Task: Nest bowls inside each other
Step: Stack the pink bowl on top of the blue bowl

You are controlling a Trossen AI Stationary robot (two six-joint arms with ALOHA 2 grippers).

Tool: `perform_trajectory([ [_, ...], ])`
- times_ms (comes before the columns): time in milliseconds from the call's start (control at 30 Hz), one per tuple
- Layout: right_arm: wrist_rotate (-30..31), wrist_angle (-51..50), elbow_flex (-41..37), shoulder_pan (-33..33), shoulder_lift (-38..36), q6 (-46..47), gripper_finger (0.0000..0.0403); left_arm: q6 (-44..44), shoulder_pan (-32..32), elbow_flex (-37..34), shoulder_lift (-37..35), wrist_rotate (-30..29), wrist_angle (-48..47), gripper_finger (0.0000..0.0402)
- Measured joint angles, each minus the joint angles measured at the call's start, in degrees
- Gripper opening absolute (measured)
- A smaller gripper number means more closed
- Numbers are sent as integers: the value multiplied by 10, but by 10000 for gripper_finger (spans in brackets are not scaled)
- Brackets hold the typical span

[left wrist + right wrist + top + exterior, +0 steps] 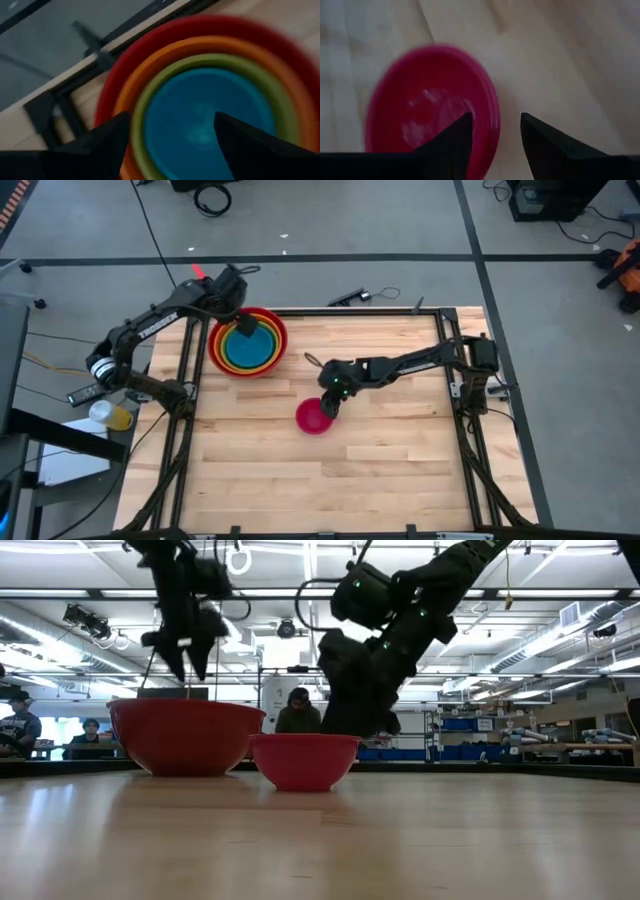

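A stack of nested bowls (248, 343) stands at the table's far left: red (185, 735) outermost, then orange, lime green and blue (200, 120) innermost. My left gripper (172, 135) hangs open just above the blue bowl and holds nothing. The small magenta pink bowl (313, 417) rests upright on its base near the table's middle. My right gripper (495, 135) is open at its rim on the side toward the table's right edge. One finger is over the bowl's inside and one is outside it. I see no touch.
Bare wooden tabletop (330, 480) stretches across the near half and the right side. A dark metal frame (185, 430) runs along the table's edges. A yellow object (112, 415) lies off the table's left. People sit in the room beyond the far edge (298, 710).
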Motion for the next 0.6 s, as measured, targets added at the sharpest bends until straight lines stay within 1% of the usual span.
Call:
perform_trajectory([
  [100,-9,-3,0,7,20,0,164,7,-48,6,-12,22,7,292],
  [167,-10,-5,0,9,27,2,146,15,-88,-5,-12,40,6,289],
  [200,-9,-4,0,10,27,1,132,15,-110,-14,-12,56,11,286],
  [267,-8,-4,0,10,27,0,90,1,-156,-35,-11,84,42,280],
  [333,1,-3,0,10,22,0,36,-24,-201,-56,-11,93,90,274],
  [367,6,0,0,10,16,-4,22,-38,-221,-64,-11,96,114,271],
  [433,39,3,0,11,5,-12,21,-68,-254,-75,-11,97,170,266],
  [533,98,4,0,11,-17,-33,37,-96,-289,-89,-6,95,254,260],
  [600,130,8,0,11,-35,-55,35,-110,-302,-97,-1,95,272,257],
])
